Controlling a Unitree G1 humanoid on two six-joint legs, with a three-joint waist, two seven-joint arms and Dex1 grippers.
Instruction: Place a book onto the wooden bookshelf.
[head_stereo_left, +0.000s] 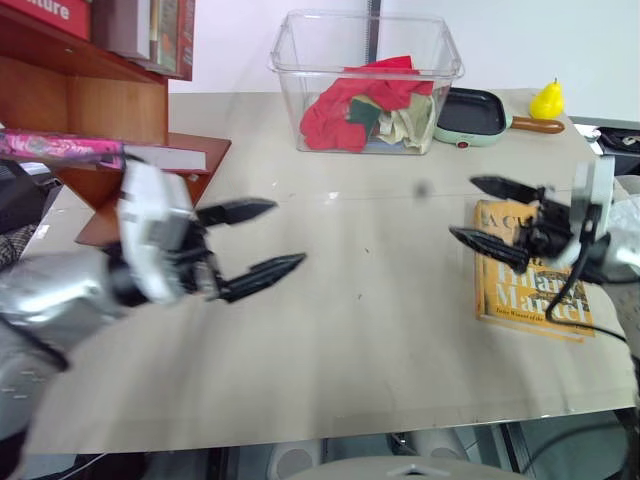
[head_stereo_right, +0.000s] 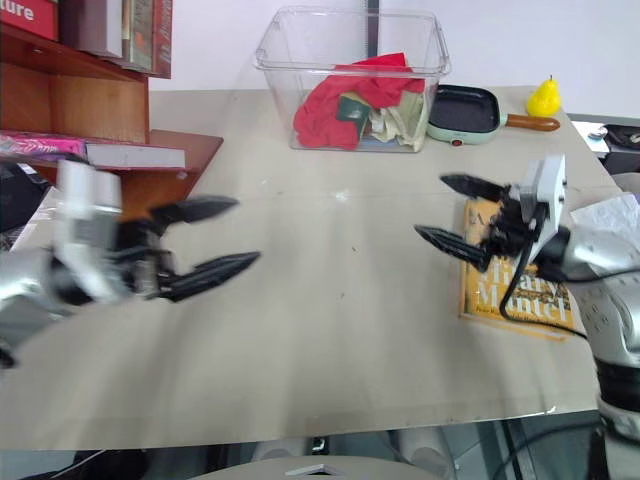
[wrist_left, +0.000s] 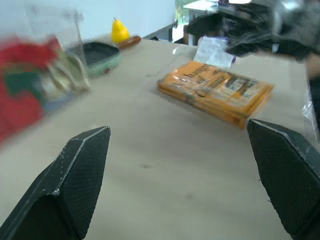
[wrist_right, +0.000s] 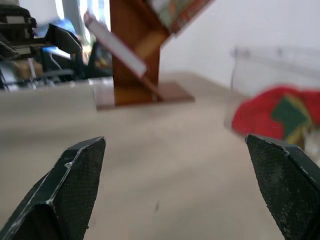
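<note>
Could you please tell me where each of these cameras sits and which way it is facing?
Left eye view: on the head, looking forward and down over the table; left hand and right hand show, both open.
Right eye view: beside it, same scene, with the book lying on the table.
Left wrist view: looks along its open fingers toward the yellow-orange book.
Right wrist view: looks along its fingers toward the bookshelf.
Shared: both wrist views catch the clear bin.
</note>
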